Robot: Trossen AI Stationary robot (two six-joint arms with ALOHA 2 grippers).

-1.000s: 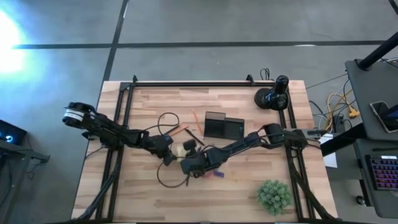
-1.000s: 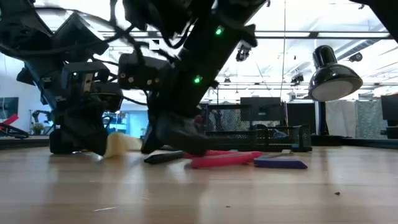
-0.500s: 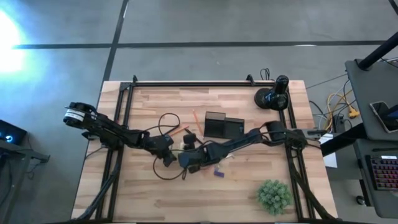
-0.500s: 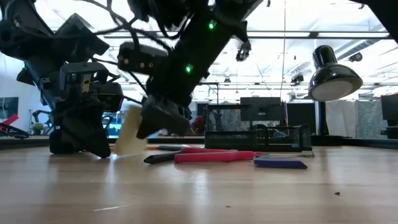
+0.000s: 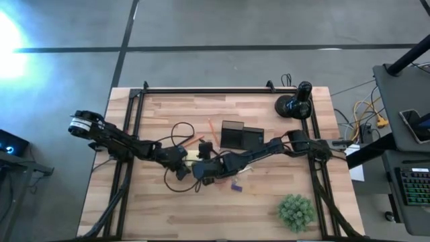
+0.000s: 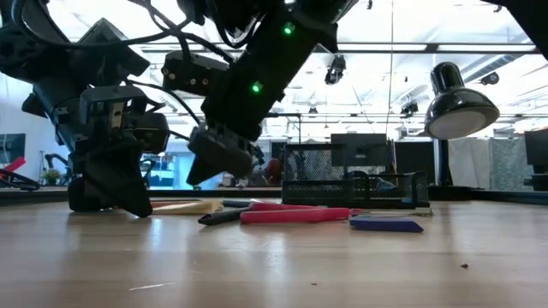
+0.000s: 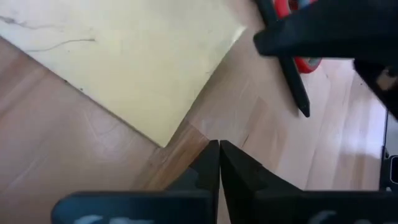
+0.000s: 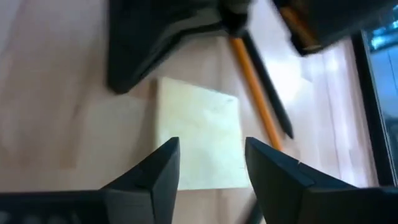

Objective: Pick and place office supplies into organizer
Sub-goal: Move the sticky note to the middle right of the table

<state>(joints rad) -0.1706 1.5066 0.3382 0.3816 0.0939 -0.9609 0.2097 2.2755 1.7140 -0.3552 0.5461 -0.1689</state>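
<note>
Two pincers over one flat pad

One yellow pad [image 8: 199, 134] lies flat on the bench [image 5: 154, 208], left of the organizer [image 5: 241, 137] and apart from it. It looks light and thin, soft across its sheets, with a low edge that gives fingers little to catch; a hold across two opposite edges, pressing down first, seems the safest, since a loose top sheet may peel or slide on the smooth wood.

Right pincer [image 8: 210, 163] hangs just above the pad with its jaws parted, one on either side of the near edge, holding nothing. Left pincer [image 7: 219, 163] is fully closed and empty, its tip down at the bench beside a corner of the pad.

An orange pencil [image 8: 255, 81] lies just beside the pad, near enough to be dragged along. Red scissors [image 6: 295, 214] and a blue piece [image 6: 385, 226] rest further toward the organizer.
</note>
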